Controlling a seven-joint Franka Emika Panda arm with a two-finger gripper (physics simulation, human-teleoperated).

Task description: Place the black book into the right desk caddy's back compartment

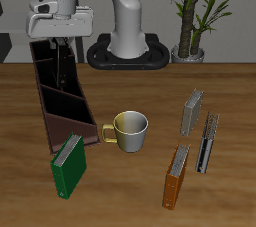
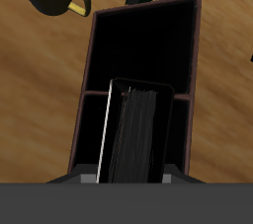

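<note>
My gripper [image 1: 62, 41] is shut on the top edge of the black book [image 1: 66, 68], which hangs upright from it. The book hangs over the back compartment of the right desk caddy [image 1: 62, 111], a long dark reddish-brown box. Its lower end dips between the walls of the back compartment [image 1: 45, 63]. I cannot tell whether it touches the floor. In the wrist view the black book [image 2: 133, 134] with its white page edge fills the section on my side of the cross divider [image 2: 94, 94], and the gripper [image 2: 130, 175] clamps it.
A green book [image 1: 68, 165] leans at the caddy's front end, and a yellowish mug [image 1: 130, 131] stands beside it. Across the table are an orange book [image 1: 176, 176] and two grey books [image 1: 192, 112] [image 1: 207, 141]. A potted plant [image 1: 190, 16] stands at the back.
</note>
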